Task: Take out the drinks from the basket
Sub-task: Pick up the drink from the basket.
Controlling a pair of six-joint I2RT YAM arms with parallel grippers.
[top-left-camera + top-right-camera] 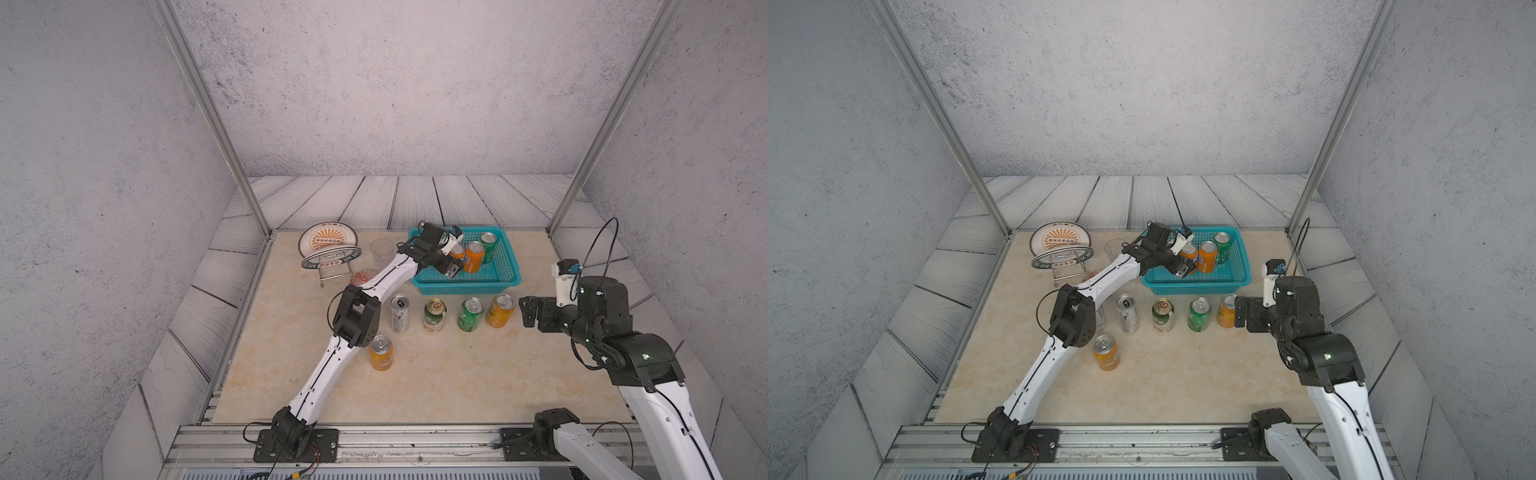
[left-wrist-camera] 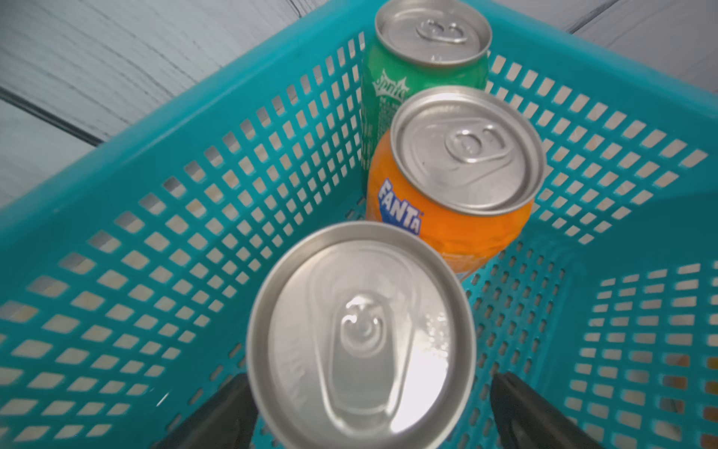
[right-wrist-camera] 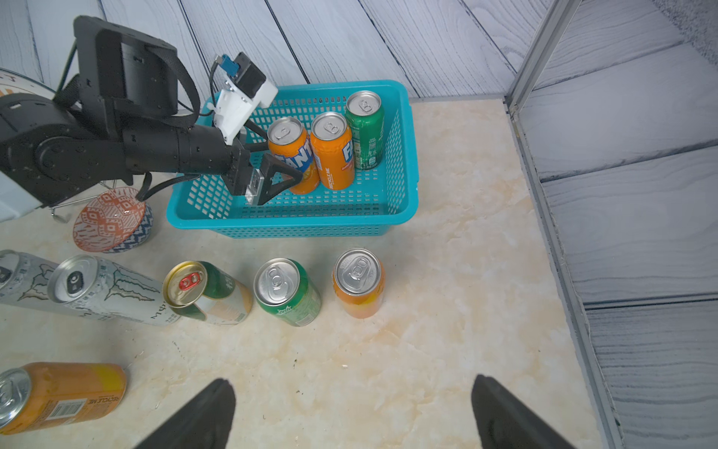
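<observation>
With the left tool released and straddling the silver-topped orange aluminium can inside the shallow teal mesh plastic basket, grasping seems in hand; next, clench and lift it over the rim.

- Grey speckled walls at the back and both sides, well beyond the left gripper.
- Pale wood-grain planks sloping between walls and table.
- Cream marbled tabletop beneath the right gripper.
- Two aluminium frame posts rising from the rear table corners.
- Slotted aluminium rail along the near edge.
- Soft, even light; faint shadows.
</observation>
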